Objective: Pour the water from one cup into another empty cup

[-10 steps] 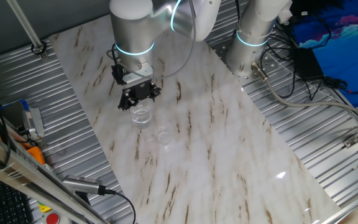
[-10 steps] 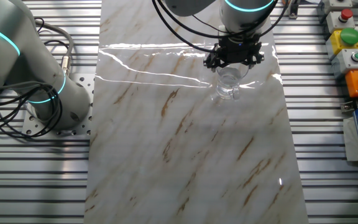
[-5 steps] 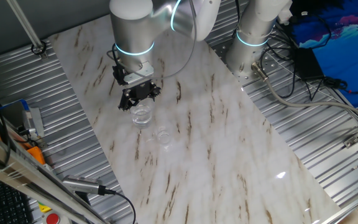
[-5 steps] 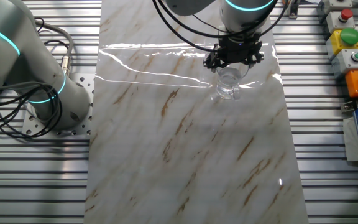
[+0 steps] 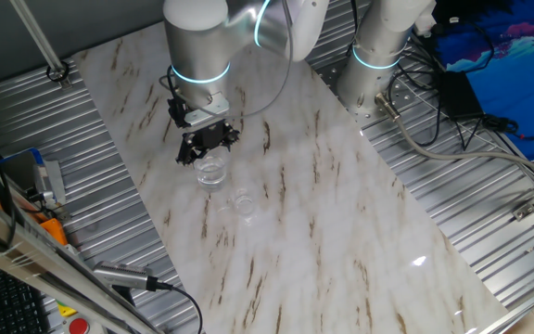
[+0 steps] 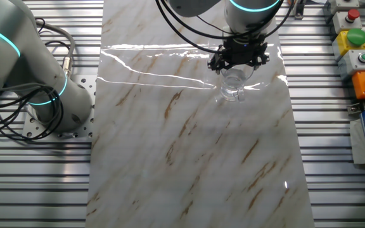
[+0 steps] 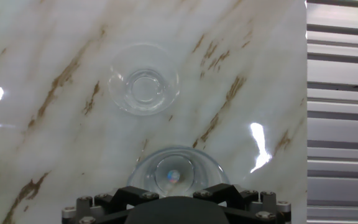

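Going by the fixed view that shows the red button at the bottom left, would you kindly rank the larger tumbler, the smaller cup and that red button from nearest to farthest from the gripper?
1. The larger tumbler, right under the gripper.
2. The smaller cup, on the marble just beyond the tumbler, toward the camera.
3. The red button, off the tabletop at the picture's bottom left.

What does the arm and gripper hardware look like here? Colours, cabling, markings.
The arm is silver-grey and cylindrical, with glowing cyan rings at its joints. The gripper is a black, angular assembly on a small black-and-silver wrist block; in the hand view its edge shows a row of bolt heads. Black cables loop from the upper links and coil beside the base. No readable markings.
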`<state>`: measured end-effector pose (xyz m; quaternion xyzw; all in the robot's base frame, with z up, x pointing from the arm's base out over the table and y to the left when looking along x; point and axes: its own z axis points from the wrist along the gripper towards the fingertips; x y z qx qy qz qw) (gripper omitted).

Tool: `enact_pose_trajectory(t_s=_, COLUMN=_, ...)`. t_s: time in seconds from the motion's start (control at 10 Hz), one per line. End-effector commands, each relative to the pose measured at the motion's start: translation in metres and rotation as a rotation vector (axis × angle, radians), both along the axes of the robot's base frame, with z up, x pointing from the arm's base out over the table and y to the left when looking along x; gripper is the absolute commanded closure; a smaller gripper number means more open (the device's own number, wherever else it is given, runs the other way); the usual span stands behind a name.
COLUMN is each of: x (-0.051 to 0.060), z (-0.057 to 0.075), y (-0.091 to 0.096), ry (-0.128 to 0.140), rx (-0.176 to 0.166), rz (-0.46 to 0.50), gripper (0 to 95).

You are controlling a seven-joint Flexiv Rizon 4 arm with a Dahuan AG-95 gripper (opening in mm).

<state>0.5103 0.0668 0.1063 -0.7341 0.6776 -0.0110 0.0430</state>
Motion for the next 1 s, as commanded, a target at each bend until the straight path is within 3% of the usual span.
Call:
enact_pose_trajectory(t_s=0.1, x=-0.0003, z=0.0003, y=0.0001, ry=0.002, rx=0.0, rz=-0.009, gripper=0.0)
enact_pose_trajectory(t_s=0.3, x=-0.0003, z=0.0003, y=0.0001, ry=0.007, rx=0.0, rz=-0.014, gripper=0.0)
enact_pose_trajectory(t_s=0.4, x=-0.0003, z=0.0003, y=0.0001, ry=0.009, rx=-0.002, rz=-0.015, gripper=19.0)
enact_pose_trajectory(t_s=0.7, x=-0.0002, z=0.0004, y=0.0003, ry=0.006, rx=-0.003, rz=-0.03, gripper=19.0)
enact_pose_trajectory(t_s=0.9, x=-0.0002, z=0.0004, y=0.0004, ry=0.011, rx=-0.006, rz=-0.057, gripper=95.0)
enact_pose_trajectory(t_s=1.0, x=0.0001, z=0.0, y=0.0013, ry=0.009, rx=-0.008, rz=-0.055, gripper=95.0)
